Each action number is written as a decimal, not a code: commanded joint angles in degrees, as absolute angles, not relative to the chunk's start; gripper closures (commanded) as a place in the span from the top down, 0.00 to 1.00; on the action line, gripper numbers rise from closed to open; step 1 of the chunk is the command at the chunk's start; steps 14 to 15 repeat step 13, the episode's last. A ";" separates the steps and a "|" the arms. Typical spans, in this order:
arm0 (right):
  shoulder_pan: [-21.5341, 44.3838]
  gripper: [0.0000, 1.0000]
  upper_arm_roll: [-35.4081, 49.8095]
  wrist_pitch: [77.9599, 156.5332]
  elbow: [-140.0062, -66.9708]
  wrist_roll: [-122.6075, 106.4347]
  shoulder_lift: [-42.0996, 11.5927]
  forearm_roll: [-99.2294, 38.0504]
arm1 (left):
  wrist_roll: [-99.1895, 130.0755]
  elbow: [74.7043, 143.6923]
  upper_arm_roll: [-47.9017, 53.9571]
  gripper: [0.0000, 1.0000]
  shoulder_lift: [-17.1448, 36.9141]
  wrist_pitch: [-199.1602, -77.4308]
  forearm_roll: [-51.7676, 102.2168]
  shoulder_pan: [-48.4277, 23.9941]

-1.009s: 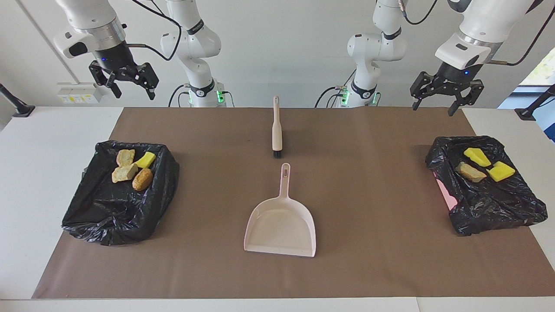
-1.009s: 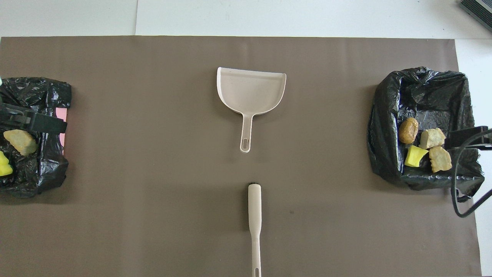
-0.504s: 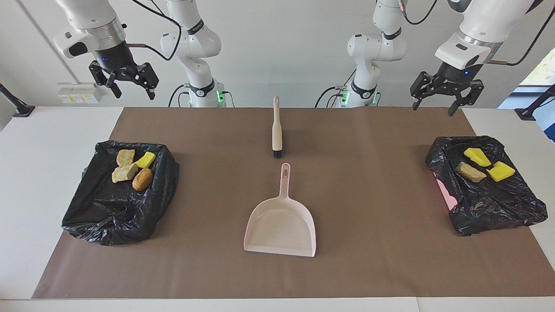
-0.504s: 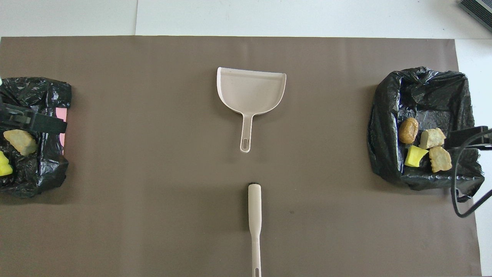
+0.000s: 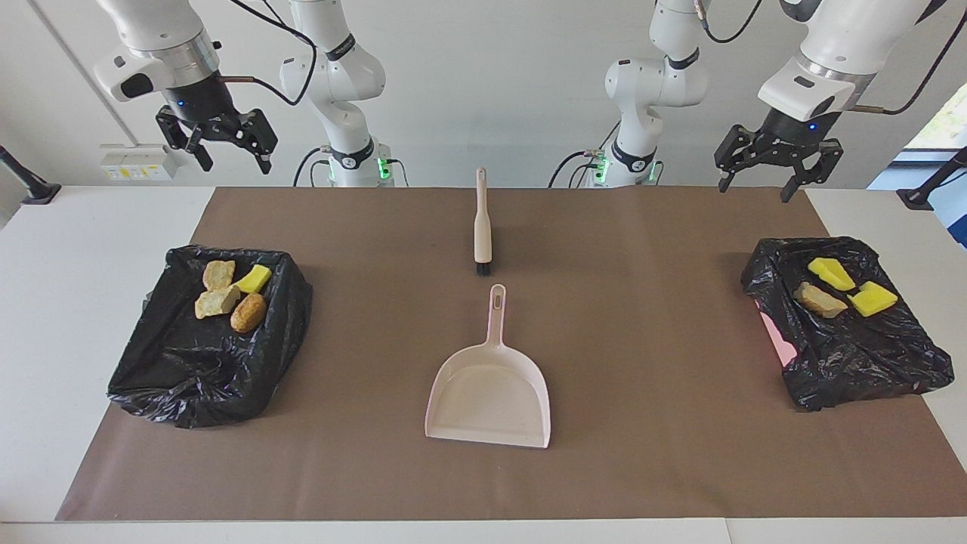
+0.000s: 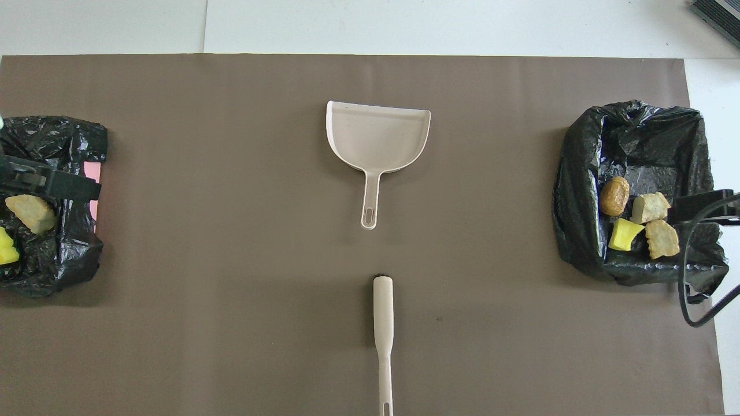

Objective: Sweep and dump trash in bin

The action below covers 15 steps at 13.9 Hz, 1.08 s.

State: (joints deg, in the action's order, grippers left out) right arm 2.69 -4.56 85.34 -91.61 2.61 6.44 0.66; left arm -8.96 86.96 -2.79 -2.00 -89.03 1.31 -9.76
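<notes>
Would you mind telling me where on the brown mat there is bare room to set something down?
Bare mat lies between the dustpan and each black-lined bin, and along the edge farthest from the robots. The middle is tighter: the brush lies just nearer the robots than the dustpan's handle. Both bins hold trash. The left gripper and right gripper hang open, raised.

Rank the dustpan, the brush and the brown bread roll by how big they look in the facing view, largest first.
1. The dustpan, the widest and longest.
2. The brush, long but thin; it lies nearer the robots and farther from this camera, so it may look smaller than it is.
3. The brown bread roll, clearly the smallest.
</notes>
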 commanded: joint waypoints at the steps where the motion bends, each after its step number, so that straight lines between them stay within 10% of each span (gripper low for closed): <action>1: 2.29 1.00 -4.48 85.34 -91.85 0.70 7.12 -0.44 | -9.32 86.40 -2.55 1.00 -2.29 -87.72 1.05 -9.32; 15: 2.37 1.00 -4.48 85.34 -91.93 0.53 7.12 -0.53 | -9.14 84.56 -3.34 1.00 -1.85 -85.17 -0.78 -7.39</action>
